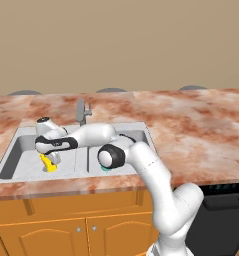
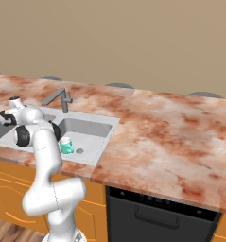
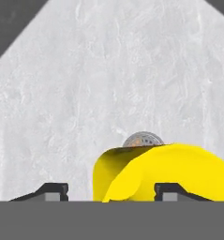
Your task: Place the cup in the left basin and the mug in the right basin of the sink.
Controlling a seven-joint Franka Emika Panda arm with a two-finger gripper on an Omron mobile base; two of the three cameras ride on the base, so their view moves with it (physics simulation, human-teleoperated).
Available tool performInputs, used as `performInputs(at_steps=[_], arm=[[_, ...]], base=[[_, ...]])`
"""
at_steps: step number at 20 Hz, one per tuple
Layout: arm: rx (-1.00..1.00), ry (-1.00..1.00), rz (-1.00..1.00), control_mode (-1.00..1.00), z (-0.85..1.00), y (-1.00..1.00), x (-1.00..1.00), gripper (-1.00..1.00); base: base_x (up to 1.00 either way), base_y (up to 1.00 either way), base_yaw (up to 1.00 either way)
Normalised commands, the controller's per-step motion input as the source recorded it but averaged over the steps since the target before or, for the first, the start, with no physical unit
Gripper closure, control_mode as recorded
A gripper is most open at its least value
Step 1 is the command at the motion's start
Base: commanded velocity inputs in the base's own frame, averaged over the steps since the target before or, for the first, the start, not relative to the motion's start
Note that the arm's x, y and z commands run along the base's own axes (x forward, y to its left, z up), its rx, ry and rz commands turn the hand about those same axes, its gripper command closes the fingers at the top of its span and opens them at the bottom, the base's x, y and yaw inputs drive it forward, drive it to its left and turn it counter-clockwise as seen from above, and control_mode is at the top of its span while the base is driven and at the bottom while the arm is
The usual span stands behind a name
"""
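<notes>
Gripper (image 3: 111, 191) low over the left basin (image 1: 26, 162), jaws spread wide. Yellow cup (image 3: 162, 173) lies tipped between them, w/ one fingertip (image 3: 172, 191) overlapping it; can't tell if gripped. Drain (image 3: 142, 139) just behind cup. Teal mug (image 2: 65, 145) upright in the right basin (image 2: 88, 128).

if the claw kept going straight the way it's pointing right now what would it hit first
Most likely the yellow cup, right at the claw and apparently between its fingers; beyond it lies the left basin floor with its drain.
</notes>
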Motion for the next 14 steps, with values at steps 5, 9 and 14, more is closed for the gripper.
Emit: performInputs(at_steps=[5,9,14], arm=[[-0.04,0.0,-0.07,-1.0,-0.24,0.0,-0.19,-1.0],[-0.01,0.0,-0.08,-1.0,-0.02,-0.08,-0.2,-1.0],[0.0,0.0,-0.09,-1.0,0.03,-0.19,-0.2,-1.0]], base=[[0.0,0.0,0.0],[0.0,0.0,0.0],[0.0,0.0,0.0]])
